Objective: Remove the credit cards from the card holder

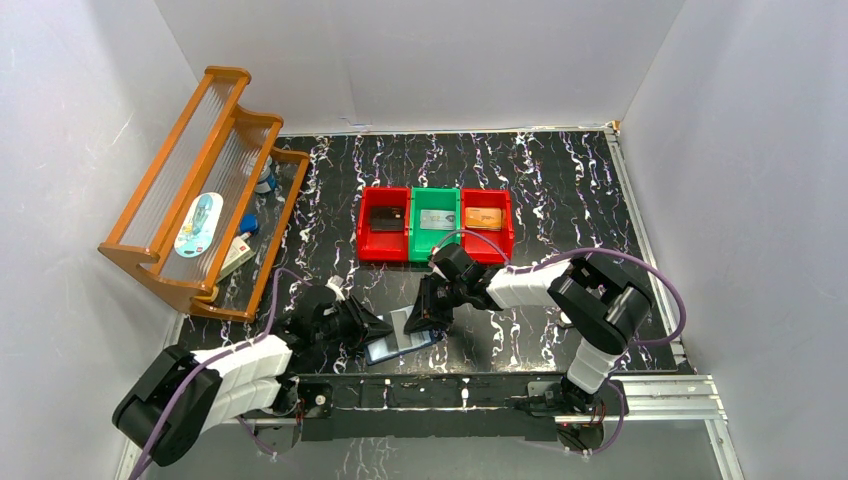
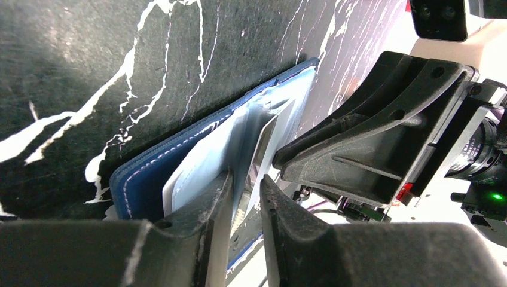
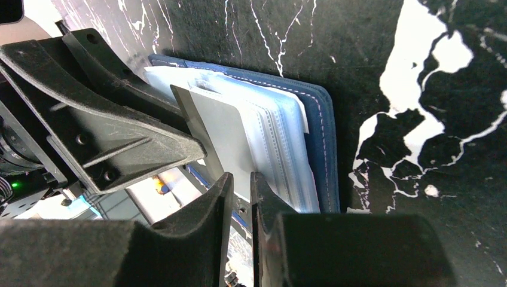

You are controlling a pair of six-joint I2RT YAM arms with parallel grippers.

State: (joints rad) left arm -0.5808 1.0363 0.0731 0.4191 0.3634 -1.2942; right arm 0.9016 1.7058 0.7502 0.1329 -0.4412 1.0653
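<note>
The navy-blue card holder (image 1: 392, 346) lies open near the front edge between both grippers. Its navy cover shows in the left wrist view (image 2: 143, 179) and in the right wrist view (image 3: 326, 140), with pale blue clear sleeves (image 3: 275, 143) fanned up. My left gripper (image 1: 383, 327) (image 2: 245, 179) is closing on a clear sleeve (image 2: 209, 155) of the holder. My right gripper (image 1: 428, 318) (image 3: 241, 178) is part open around the edge of a grey credit card (image 3: 218, 128) that stands partly out of the sleeves. The two grippers face each other, almost touching.
Three bins stand behind: a red bin (image 1: 368, 240) with a black card (image 1: 386, 218), a green bin (image 1: 416, 245) with a silver-grey card (image 1: 437, 218), a red bin (image 1: 503, 240) with an orange card (image 1: 483, 217). A wooden rack (image 1: 200, 190) stands at the left.
</note>
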